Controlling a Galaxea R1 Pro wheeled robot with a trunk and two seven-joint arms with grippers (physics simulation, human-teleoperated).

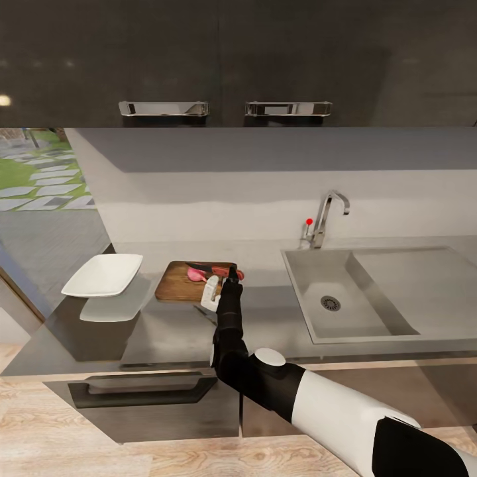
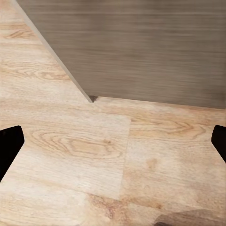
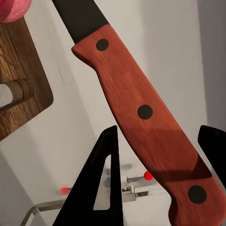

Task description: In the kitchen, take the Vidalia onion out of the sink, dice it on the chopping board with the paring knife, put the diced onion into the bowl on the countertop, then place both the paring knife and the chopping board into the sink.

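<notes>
head view looks down on the countertop [image 1: 165,331]; right wrist sits close on the knife [image 3: 141,113] and board [image 3: 23,80], both shared; left wrist faces floor [image 2: 94,155].

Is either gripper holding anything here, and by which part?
The right gripper holds the paring knife by its red-orange handle, near the butt end. The left gripper is open over bare floor, holding nothing.

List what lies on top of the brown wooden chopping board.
On the brown wooden chopping board: a pink onion and the red-handled paring knife, its handle between the right pincer's fingers. The arm hides the board's near corner.
</notes>
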